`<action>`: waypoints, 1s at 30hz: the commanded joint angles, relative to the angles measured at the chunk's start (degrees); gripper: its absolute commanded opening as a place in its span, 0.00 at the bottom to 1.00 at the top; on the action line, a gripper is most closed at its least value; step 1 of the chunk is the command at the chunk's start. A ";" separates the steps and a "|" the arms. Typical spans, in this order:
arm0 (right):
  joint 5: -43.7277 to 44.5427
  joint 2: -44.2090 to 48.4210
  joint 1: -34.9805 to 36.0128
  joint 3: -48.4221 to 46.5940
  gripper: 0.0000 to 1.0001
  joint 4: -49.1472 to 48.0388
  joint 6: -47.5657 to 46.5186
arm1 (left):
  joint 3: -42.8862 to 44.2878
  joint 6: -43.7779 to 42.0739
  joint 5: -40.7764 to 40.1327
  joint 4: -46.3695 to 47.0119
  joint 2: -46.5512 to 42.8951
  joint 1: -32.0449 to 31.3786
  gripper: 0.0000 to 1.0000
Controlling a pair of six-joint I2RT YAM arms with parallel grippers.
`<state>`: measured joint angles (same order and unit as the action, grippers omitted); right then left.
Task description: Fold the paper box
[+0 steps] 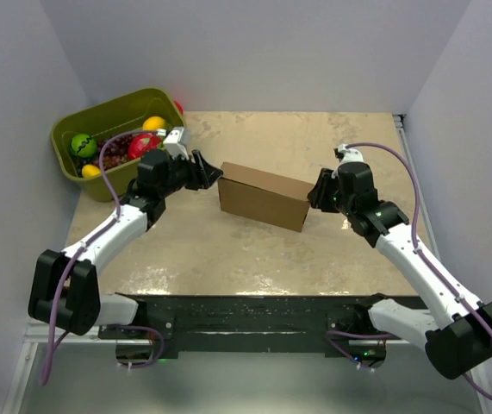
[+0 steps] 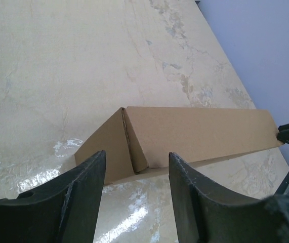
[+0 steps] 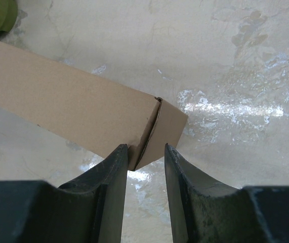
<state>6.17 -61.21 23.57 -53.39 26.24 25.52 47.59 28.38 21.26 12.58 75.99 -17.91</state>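
Note:
The paper box [image 1: 263,196] is plain brown cardboard, standing closed as a long rectangular block in the middle of the table. My left gripper [image 1: 210,173] is open at the box's left end, close to it but not touching. In the left wrist view the box [image 2: 184,136] lies just beyond the open fingers [image 2: 86,187], its end flap slightly ajar. My right gripper [image 1: 316,191] is open at the box's right end. In the right wrist view the box's end corner [image 3: 159,131] sits just above the gap between the fingertips [image 3: 118,162].
An olive-green bin [image 1: 99,121] with several coloured toy fruits stands at the back left, just behind the left arm. The marbled table [image 1: 254,250] has walls on the left, back and right.

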 commanded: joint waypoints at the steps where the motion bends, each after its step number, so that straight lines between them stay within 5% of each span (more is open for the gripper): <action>1: 2.62 -1.46 -0.37 2.85 0.36 10.76 -2.49 | 1.80 -0.43 -0.25 1.66 1.62 0.86 0.55; 7: 2.53 -1.46 -0.37 2.76 0.36 10.67 -2.58 | 1.63 -1.31 -0.07 1.57 3.47 0.86 0.52; 21: 3.23 -2.33 -0.28 4.17 0.34 10.32 -2.40 | -5.14 -0.70 -0.95 2.98 5.40 1.65 0.24; 30: 3.32 -2.34 -0.37 4.43 0.33 10.15 -1.96 | -8.92 -2.10 -4.81 0.43 6.90 1.83 0.20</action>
<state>5.98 -61.12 23.62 -52.58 25.15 25.54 43.07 29.45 23.62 24.14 79.40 -17.56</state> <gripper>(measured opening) 0.332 0.207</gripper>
